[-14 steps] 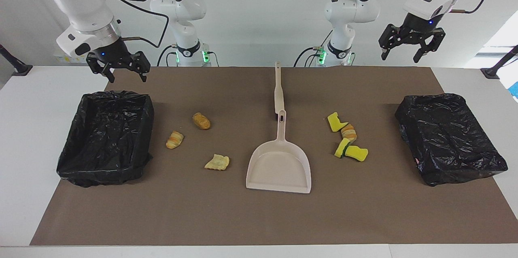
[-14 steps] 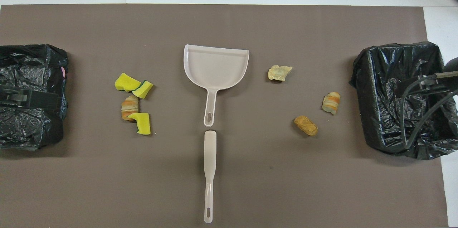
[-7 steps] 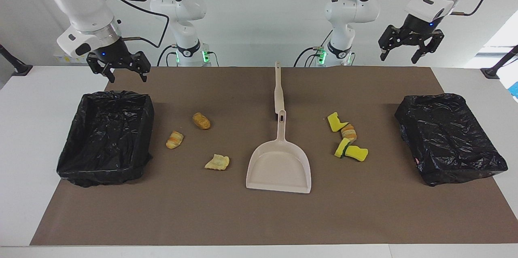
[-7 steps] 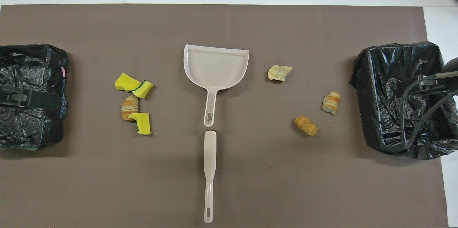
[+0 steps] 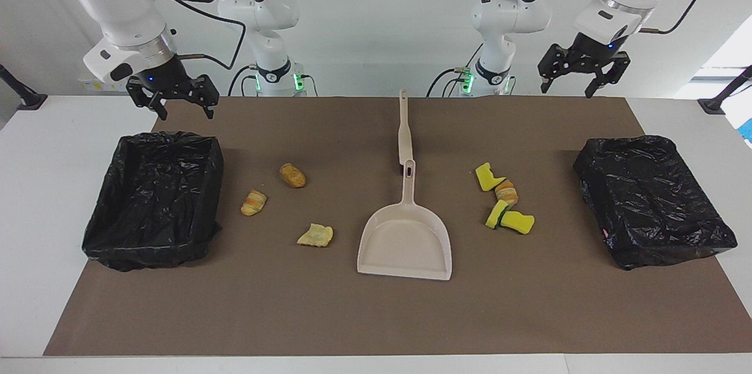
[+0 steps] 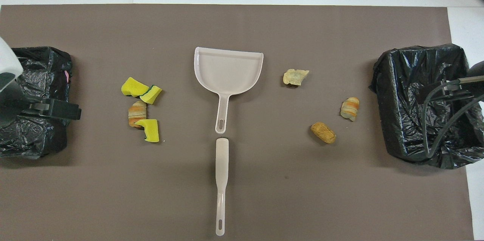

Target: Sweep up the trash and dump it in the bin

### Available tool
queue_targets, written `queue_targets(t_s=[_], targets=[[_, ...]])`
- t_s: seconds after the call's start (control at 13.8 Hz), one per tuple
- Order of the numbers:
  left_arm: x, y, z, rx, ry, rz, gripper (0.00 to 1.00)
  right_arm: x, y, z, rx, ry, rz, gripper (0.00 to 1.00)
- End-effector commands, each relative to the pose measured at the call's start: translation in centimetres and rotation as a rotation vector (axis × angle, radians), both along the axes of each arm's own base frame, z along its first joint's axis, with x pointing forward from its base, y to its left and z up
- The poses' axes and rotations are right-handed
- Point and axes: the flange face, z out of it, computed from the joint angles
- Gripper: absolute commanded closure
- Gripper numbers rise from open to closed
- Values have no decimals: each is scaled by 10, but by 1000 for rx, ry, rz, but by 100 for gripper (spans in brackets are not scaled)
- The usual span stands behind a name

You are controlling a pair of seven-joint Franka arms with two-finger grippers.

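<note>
Moved since a second ago: only the left gripper (image 5: 581,77), which has drifted from above the table's left-arm end toward the middle of the table, up in the air, fingers spread and empty. Everything else is unchanged in place.

Right gripper (image 5: 173,101): hangs over the open bin (image 5: 154,196), fingers apart, holding nothing; this arm waits.

Trash, seven loose pieces, none yet swept:
- Cluster of four toward the left arm's end: three yellow sponges (image 6: 135,87) with green backing and one striped pastry lump (image 6: 137,111), touching or just beside one another, so one stroke could gather them.
- Three scattered toward the right arm's end: a brown bread lump (image 6: 323,132), a striped pastry (image 6: 349,108), a pale flaky piece (image 6: 295,76), apart from each other, near the open bin.

Dustpan (image 6: 228,70): flat mid-table, mouth turned away from the robots, handle toward them, within reach of either arm.

Brush (image 6: 221,180): lies in line with the dustpan handle, nearer the robots, its tip just short of that handle; bristles not visible.

Second bin (image 5: 652,201): at the left arm's end, its black bag looks to lie over the top.

Judgement: the task has barely begun, and the left arm appears to be heading for a tool.
</note>
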Motion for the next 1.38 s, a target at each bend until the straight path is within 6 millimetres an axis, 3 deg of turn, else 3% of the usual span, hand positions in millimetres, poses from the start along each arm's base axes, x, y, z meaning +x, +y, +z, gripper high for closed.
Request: queue_targets(t_s=[0.0, 0.29, 0.72, 0.94, 1.01, 1.3], targets=[[-13, -46, -29, -3, 9, 24, 0, -8, 2, 1, 27, 3, 11, 0], [-54, -131, -72, -6, -4, 36, 0, -10, 2, 1, 27, 3, 13, 0], [-134, -230, -154, -22, 9, 30, 0, -11, 6, 0, 27, 6, 19, 0], [-176, -254, -230, 7, 36, 5, 0, -13, 7, -1, 27, 8, 20, 0], [-186, -260, -248, 6, 34, 23, 0, -13, 7, -1, 27, 8, 20, 0], [-214, -281, -287, 37, 64, 6, 0, -15, 7, -3, 28, 13, 23, 0]])
